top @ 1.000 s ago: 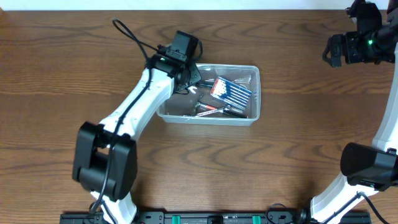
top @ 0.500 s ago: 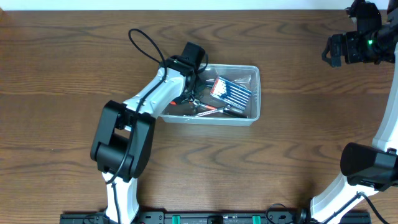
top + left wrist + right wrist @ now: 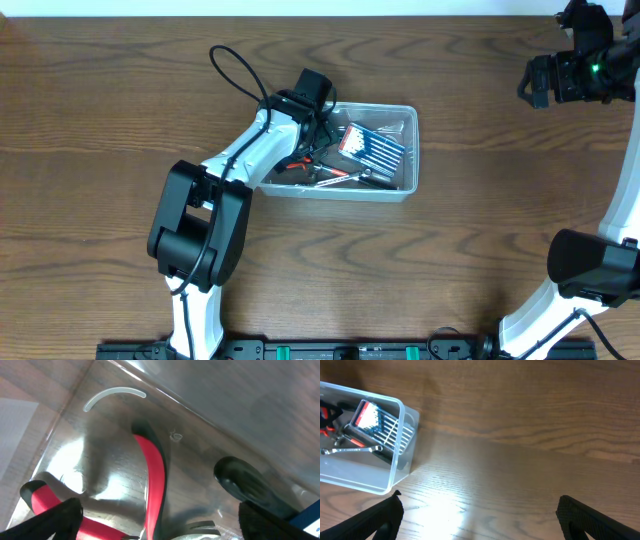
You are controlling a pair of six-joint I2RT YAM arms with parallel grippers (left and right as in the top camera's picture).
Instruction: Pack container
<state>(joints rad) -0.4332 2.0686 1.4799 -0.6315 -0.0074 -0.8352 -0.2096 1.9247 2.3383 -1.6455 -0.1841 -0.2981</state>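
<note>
The container is a clear bin in the middle of the table. Inside lie red-handled pliers, a blue and red tool case and a small wrench. My left gripper reaches down into the bin's left end. In the left wrist view it stands open over the pliers, which rest on the container's floor, its fingers apart on either side. My right gripper hovers open at the far right; its own view shows it above bare wood, with the container to the left.
A dark rounded tool handle lies beside the pliers in the bin. A black cable loops off the left arm over the table. The right arm's base stands at the front right.
The left arm dipped into the container's left end. Its jaws, shut before, have opened and the red-handled pliers now lie loose on the floor. The right arm has not moved.
</note>
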